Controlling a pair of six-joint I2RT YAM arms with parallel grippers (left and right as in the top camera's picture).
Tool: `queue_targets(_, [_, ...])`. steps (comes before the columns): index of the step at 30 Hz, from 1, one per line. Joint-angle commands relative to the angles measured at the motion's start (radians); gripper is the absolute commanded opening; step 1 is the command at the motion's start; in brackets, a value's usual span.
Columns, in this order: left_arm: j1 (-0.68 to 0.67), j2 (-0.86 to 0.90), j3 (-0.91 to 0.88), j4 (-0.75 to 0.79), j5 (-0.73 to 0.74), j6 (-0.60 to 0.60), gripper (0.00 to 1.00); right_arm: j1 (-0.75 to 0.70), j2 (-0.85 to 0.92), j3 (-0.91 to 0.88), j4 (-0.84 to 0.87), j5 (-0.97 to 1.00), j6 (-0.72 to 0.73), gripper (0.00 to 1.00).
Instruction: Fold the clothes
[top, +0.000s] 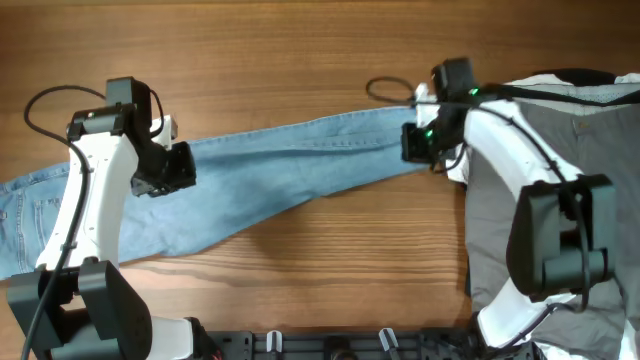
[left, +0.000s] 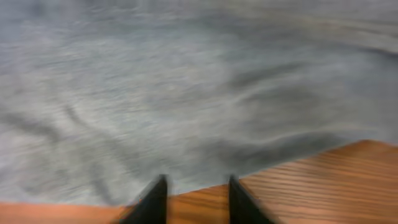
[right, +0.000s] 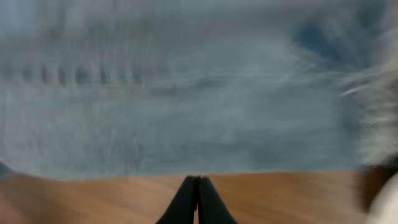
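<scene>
Jeans of light-blue denim lie flat across the wooden table. They run from the left edge, where the cloth is broadest, to a narrow leg end right of the middle.

Left pincer: it hangs over the near side of the denim, towards the left of the table. In the left wrist view its two dark fingers stand a narrow way apart at the near edge of the cloth. Wood shows in the gap and nothing is held. That view is blurred.

Right pincer: it sits at the right-hand end of the jeans leg. In the right wrist view its fingers are pressed together with nothing between them, and the tips point at the near edge of the denim. This view is blurred too, so I cannot tell whether the tips touch the cloth.

Grey trousers: spread on the right side of the table, partly under the right arm, just beside the jeans leg end. A white garment shows along their far edge.

A thin black cable loops in the air just left of the right wrist.
</scene>
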Motion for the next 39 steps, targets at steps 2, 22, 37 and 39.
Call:
queue_targets(2, [-0.008, -0.016, 0.018, 0.041, 0.194, 0.009, 0.08, 0.046, 0.010, -0.138, 0.187, -0.098, 0.011, 0.04])
queue_targets(22, [-0.292, 0.023, 0.017, 0.192, 0.100, 0.009, 0.04, 0.113, -0.080, -0.186, 0.361, -0.095, 0.021, 0.04])
queue_targets(37, [-0.332, 0.072, 0.016, 0.201, 0.121, 0.006, 0.04, 0.071, 0.076, -0.196, 0.983, 0.167, 0.182, 0.04])
queue_targets(39, [-0.331, 0.072, 0.016, 0.180, 0.085, 0.006, 0.10, 0.043, 0.014, -0.183, 0.926, 0.166, 0.182, 0.06])
